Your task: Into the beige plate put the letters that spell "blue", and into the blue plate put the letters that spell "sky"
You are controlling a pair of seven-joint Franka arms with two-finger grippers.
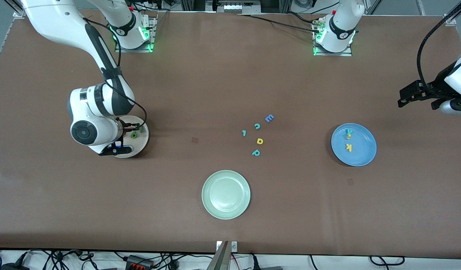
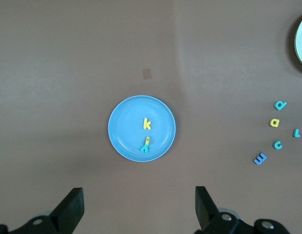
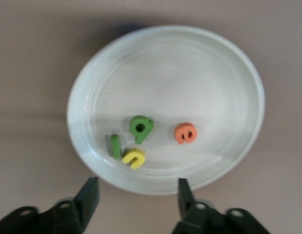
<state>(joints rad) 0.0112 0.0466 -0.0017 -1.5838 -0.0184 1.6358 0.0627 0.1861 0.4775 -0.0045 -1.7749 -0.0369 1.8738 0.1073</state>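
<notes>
The beige plate (image 1: 139, 146) (image 3: 190, 73) lies toward the right arm's end of the table. In it are a dark green b (image 3: 140, 127), a dark green l (image 3: 115, 146), a yellow u (image 3: 134, 157) and an orange e (image 3: 185, 133). My right gripper (image 1: 127, 132) (image 3: 137, 187) hangs just over the plate's rim, open, with nothing between its fingers. The blue plate (image 1: 362, 150) (image 2: 125, 122) holds a yellow k (image 1: 348, 147) (image 2: 147, 124). A teal y (image 2: 145, 147) lies there against a yellow letter (image 2: 147, 141). My left gripper (image 1: 406, 98) (image 2: 138, 209) waits open, high over the table's edge.
A pale green plate (image 1: 208, 187) sits nearest the front camera. Loose letters lie mid-table: a blue E (image 1: 269, 118), a teal c (image 1: 257, 126), a teal hooked letter (image 1: 244, 132), a yellow rounded letter (image 1: 259, 141) and a teal p (image 1: 256, 152).
</notes>
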